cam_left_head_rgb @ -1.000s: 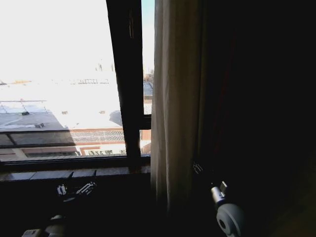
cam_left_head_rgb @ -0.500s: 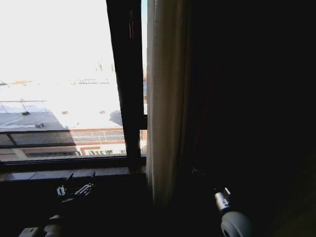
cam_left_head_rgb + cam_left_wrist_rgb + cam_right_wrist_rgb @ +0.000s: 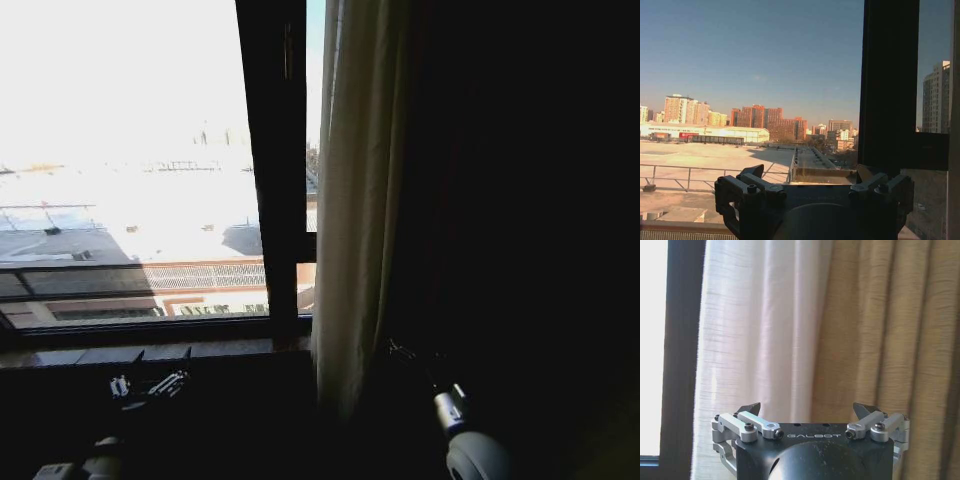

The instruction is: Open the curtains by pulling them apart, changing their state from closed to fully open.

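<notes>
One sheer off-white curtain (image 3: 355,200) hangs gathered just right of the dark window frame bar (image 3: 275,170), leaving the glass to the left uncovered. My right gripper (image 3: 405,355) is low beside the curtain's lower part. In the right wrist view the right gripper (image 3: 808,409) is open with nothing between its fingers, facing the pale pleats (image 3: 760,340). My left gripper (image 3: 150,385) sits low under the window sill. In the left wrist view the left gripper (image 3: 810,172) is open and looks out through the bare glass.
A tan, heavier drape (image 3: 890,340) hangs next to the sheer panel. The room to the right of the curtain is very dark (image 3: 520,250). The window sill (image 3: 150,352) runs below the glass, and the frame bar (image 3: 890,85) stands close to the left gripper.
The whole head view has shifted slightly right, so the camera moved. The right arm sits lower in the picture than a second ago, and the curtain's edge has swayed a little. The left gripper has not moved.
</notes>
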